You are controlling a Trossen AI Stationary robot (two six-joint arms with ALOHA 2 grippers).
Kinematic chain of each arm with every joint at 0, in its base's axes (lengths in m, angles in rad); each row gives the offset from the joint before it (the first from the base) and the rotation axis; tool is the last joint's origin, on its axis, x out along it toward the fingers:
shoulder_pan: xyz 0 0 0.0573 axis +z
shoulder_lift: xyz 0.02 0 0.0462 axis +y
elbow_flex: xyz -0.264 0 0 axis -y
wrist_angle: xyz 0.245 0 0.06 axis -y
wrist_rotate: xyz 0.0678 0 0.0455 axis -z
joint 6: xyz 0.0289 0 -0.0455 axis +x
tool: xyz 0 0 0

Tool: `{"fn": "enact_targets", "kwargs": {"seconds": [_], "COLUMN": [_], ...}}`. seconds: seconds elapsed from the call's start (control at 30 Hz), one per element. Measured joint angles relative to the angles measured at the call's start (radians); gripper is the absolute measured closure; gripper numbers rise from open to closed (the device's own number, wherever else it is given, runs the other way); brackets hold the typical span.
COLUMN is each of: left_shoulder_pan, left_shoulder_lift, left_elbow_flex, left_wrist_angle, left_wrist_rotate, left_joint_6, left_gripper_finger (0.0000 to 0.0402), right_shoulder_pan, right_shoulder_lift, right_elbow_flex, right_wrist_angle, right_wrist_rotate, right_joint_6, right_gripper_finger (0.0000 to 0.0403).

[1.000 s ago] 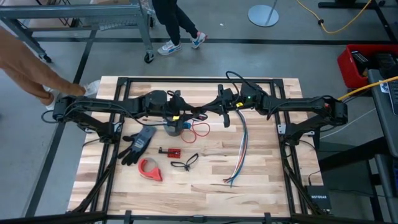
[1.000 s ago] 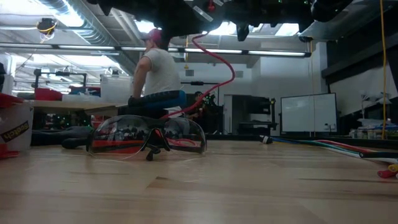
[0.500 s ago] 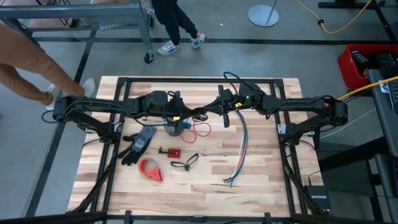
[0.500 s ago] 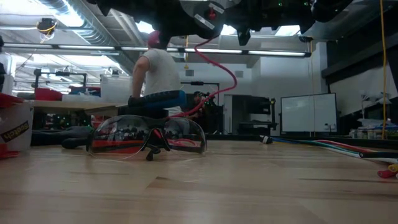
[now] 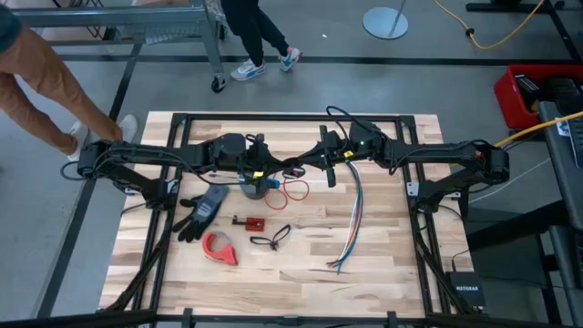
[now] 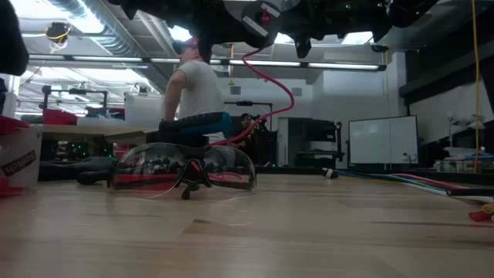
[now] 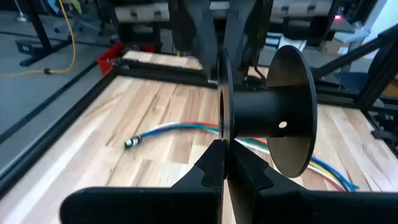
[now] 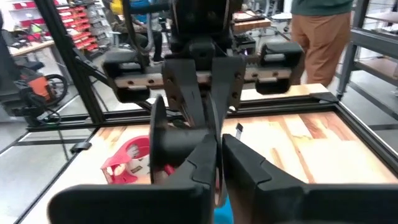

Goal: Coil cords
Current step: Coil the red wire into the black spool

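Observation:
A black spool (image 7: 267, 118) hangs above the table's middle between my two grippers. My left gripper (image 7: 225, 152) is shut on one of its flanges. My right gripper (image 8: 219, 149) comes from the opposite side, its fingers a narrow gap apart around the same flange's edge (image 8: 216, 179). The thin red cord (image 6: 282, 85) hangs from up by the spool in a curve. Its lower part lies on the table as small loops (image 5: 293, 189) under the grippers. My left gripper pinches the edge of the spool's far flange (image 7: 222, 115) between its two fingers. It comes nearly level from the table's left, and the flange stands edge-on between the fingers. The spool is lifted clear of the table, its axle level. My right gripper has that flange's opposite edge between its fingers, coming from the table's right; whether they touch it, I cannot tell.
A grey tape roll (image 5: 255, 189) stands under the left gripper. Dark gloves (image 5: 202, 211), a red tape dispenser (image 5: 219, 248) and a small red part (image 5: 248, 221) lie near left. A multicoloured wire bundle (image 5: 351, 228) lies at right. Clear safety glasses (image 6: 181, 170) sit near the front. People walk beyond the table.
My left gripper has shut on the spool's flange; both arms have stayed in place. The upper part of the hanging red cord has shifted a little. The person beside the table's far left corner has moved on.

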Motion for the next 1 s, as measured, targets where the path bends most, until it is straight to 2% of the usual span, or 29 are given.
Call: {"fn": "enact_targets", "kwargs": {"seconds": [0.23, 0.47, 0.67, 1.0], "left_shoulder_pan": [0.007, 0.027, 0.029, 0.014], "left_shoulder_lift": [-0.006, -0.067, -0.119, -0.129], "left_elbow_flex": [0.000, 0.000, 0.000, 0.000], "left_wrist_angle": [-0.019, -0.131, -0.140, -0.140], "left_wrist_rotate": [-0.003, -0.031, -0.026, 0.051], "left_joint_6": [0.014, 0.010, 0.045, 0.060], "left_gripper_finger": [0.0401, 0.0401, 0.0401, 0.0401], "right_shoulder_pan": [0.000, 0.000, 0.000, 0.000], "right_shoulder_lift": [0.000, -0.002, 0.005, 0.039], "right_elbow_flex": [0.000, 0.000, 0.000, 0.000], "right_wrist_angle": [0.006, 0.006, -0.001, 0.071], "right_wrist_rotate": [0.035, 0.024, 0.020, -0.016], "right_joint_6": [0.001, 0.003, 0.003, 0.038], "right_gripper_finger": [0.0328, 0.0289, 0.0284, 0.0283]}}
